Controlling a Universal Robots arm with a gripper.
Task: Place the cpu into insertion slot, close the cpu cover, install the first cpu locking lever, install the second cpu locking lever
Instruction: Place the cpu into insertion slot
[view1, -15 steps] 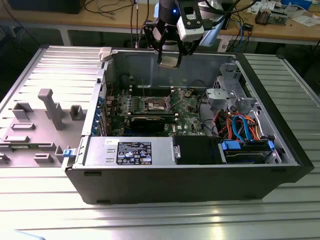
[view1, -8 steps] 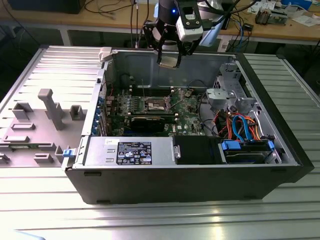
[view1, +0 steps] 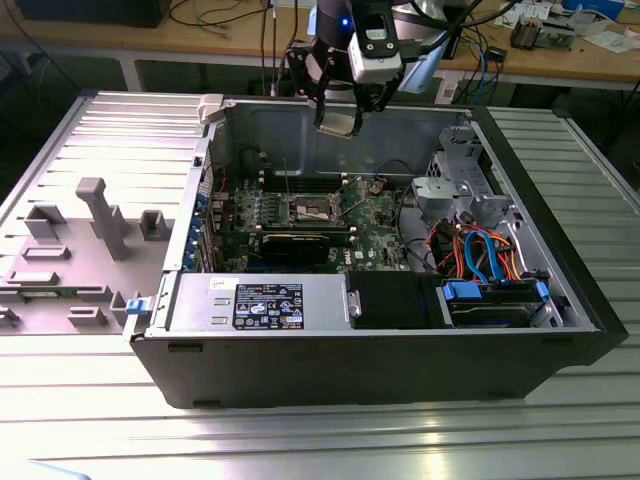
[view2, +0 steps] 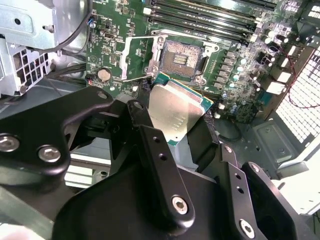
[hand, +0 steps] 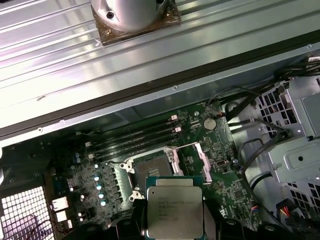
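Claw grips the cpu — print unreadable — well above the open insertion slot.

The open computer case lies on its side on the ribbed metal bench. Inside the case, a silver power supply sits along the near wall, with a blue-fronted drive beside it. Deeper in the case, a long black graphics card crosses the green board, and blue and orange cables loop below a metal drive cage. Outside the case, at the exterior view's left, lies a grey panel.
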